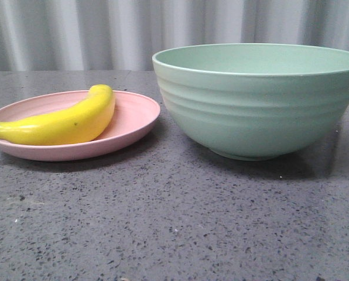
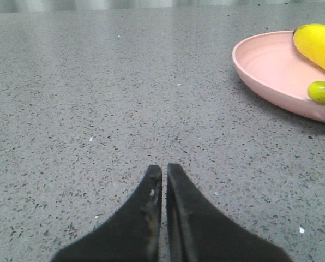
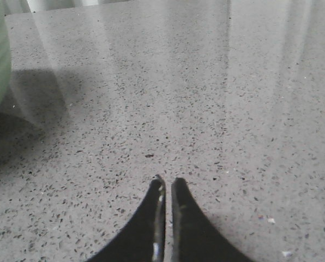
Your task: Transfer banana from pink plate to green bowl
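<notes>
Two end effectors sit low over the speckled grey tabletop (image 1: 174,222), nearest to us. The left end effector (image 2: 164,170) has its black fingers pressed together with only a thin line between them, and it holds nothing. The right end effector (image 3: 167,182) is clenched the same way, also with nothing in it.

A bit farther off, on the robot's left, is the pink plate (image 1: 133,117). It is wide and low. The banana (image 1: 63,123) lies on it, with its green stem end poking out over the plate's edge. The left end effector is well apart from the plate (the plate shows only at the side of its view).

The banana looks smooth and shiny, so I think it could slip. It looks light and stiff. Its thick, curved middle seems the best place to hold it, across the narrow way. The fingers would have to spread first.

Beside the plate, on the robot's right, stands the green bowl (image 1: 256,99). It is tall and deep, so the banana must go up and over its rim.
</notes>
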Controlling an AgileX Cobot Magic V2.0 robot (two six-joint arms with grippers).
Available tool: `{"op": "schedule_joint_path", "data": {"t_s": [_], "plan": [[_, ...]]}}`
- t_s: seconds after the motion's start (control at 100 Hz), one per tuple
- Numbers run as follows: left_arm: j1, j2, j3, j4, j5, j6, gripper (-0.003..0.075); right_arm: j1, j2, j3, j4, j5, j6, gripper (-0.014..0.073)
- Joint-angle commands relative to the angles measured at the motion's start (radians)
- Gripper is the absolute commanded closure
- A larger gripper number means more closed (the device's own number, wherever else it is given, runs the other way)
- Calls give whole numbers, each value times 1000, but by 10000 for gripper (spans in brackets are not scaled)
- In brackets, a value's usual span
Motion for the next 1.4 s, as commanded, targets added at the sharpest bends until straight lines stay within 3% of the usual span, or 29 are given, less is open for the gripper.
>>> {"op": "schedule_joint_path", "data": {"t_s": [0.0, 0.79, 1.09, 1.39], "plan": [[2, -29, 8, -4, -66, -2, 741, -7, -18, 22, -15, -15, -2, 655], [2, -29, 8, -4, -102, -2, 741, -7, -18, 22, -15, -15, -2, 655], [2, -29, 8, -4, -280, -2, 741, -7, -18, 22, -34, -32, -2, 655], [2, -29, 8, -4, -288, -2, 741, -7, -18, 22, -15, -212, -2, 655]]}}
